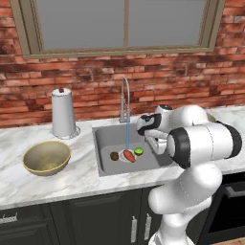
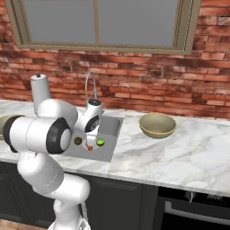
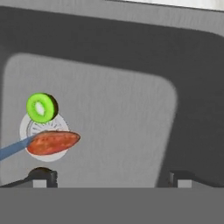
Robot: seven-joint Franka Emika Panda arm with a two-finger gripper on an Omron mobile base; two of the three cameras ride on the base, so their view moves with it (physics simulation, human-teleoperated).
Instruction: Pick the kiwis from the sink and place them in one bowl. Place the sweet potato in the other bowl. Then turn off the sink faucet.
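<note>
The grey sink [image 1: 107, 139] holds a brown kiwi [image 1: 114, 156], an orange-red sweet potato [image 1: 129, 156] lying on the drain, and a green kiwi [image 1: 139, 151]. Water runs from the chrome faucet [image 1: 125, 98] onto the sweet potato [image 3: 53, 142]. My gripper [image 3: 113, 178] hangs open over the right part of the basin, nothing between its fingers. In the hand view the green kiwi [image 3: 42, 107] and the sweet potato lie to the left of it. One olive-gold bowl [image 1: 47, 157] stands on the counter left of the sink, and the other bowl [image 2: 157, 124] to its right.
A white paper-towel holder [image 1: 63, 113] stands behind the left bowl, near the brick wall. The marble counter [image 2: 179, 157] stretches wide to the right of the sink. My own arm [image 1: 201, 143] hides part of the sink's right side in the left base view.
</note>
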